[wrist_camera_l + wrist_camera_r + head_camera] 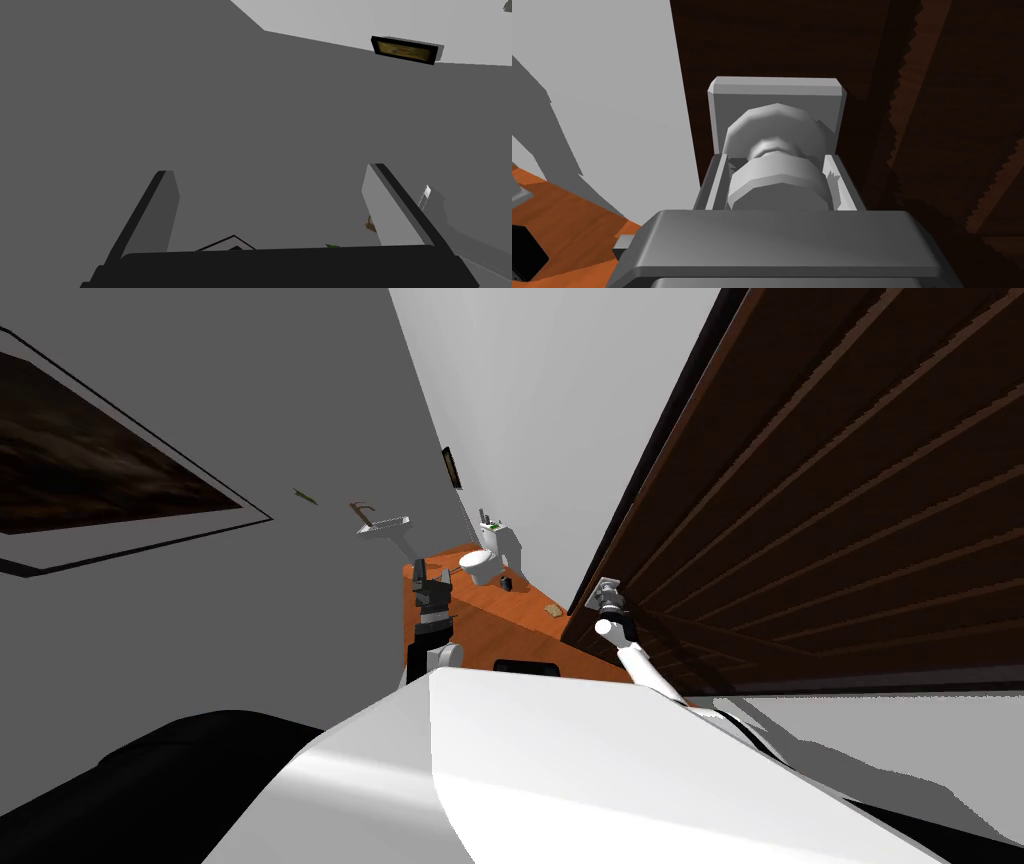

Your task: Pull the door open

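So the right tool (774, 165) is clamped on the knob (777, 185). The two blades sit tight against either side of the round grey front part, and the square backplate (777, 87) is right behind it. That knob sits at the very edge of the dark brown door (820, 508), which from the head camera sweeps up the whole right side, with the right tool (607, 593) small at its near edge.

The left tool (432, 583) hangs out in front of me over the orange floor (500, 633), doing nothing. Its blades are spread wide with nothing between them, just pointing at a grey wall (225, 110).

Step-wise I'd say the grab is done and the actual pull is what's in hand. Honestly I can't tell whether the door has already left its frame. The wide lens skews everything, and the wrist view only gives me the door's edge against a pale wall (602, 75), so it might be ajar or it might be flush.

The next move needs a pull back toward my body that follows the door's arc round its hinges rather than a straight yank, keeping the squeeze on so the round knob doesn't slip out. The base probably has to back up too, since I'm standing close. The toilet (487, 563) is well down the room, so nothing's in the way there.
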### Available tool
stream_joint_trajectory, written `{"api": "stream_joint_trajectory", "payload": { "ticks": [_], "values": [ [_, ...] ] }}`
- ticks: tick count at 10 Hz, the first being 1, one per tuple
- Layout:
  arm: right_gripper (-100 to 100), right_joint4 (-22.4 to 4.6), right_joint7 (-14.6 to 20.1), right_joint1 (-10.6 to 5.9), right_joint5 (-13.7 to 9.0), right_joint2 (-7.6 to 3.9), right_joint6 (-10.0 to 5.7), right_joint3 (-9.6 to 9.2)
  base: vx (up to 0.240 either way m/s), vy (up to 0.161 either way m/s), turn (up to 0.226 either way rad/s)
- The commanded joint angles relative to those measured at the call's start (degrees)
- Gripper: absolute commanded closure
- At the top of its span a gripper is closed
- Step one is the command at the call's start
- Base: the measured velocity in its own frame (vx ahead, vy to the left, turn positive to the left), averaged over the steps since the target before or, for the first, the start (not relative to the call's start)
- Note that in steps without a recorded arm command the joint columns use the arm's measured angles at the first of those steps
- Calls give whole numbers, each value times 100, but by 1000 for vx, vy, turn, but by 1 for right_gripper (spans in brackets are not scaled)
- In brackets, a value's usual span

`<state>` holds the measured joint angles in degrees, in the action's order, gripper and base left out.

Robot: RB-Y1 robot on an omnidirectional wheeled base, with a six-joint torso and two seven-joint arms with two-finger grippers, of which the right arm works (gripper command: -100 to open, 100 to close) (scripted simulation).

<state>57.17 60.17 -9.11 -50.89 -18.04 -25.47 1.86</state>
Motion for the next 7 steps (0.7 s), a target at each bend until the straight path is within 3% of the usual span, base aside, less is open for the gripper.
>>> {"api": "stream_joint_trajectory", "payload": {
  "ticks": [1, 2, 3, 4, 7],
  "values": [
    [100, 51, 149, 26, 11, -78, 16, -115, -198, -70, 131],
    [100, 80, 232, 56, 14, -131, 33, -177, -223, -86, 139],
    [100, 43, 178, 29, 11, -100, 21, -139, -100, -36, 56],
    [100, 108, 271, 85, 20, -150, 41, -265, -139, 7, 129],
    [100, 202, 373, 148, 27, -230, 49, -401, -216, -18, 95]
  ]
}}
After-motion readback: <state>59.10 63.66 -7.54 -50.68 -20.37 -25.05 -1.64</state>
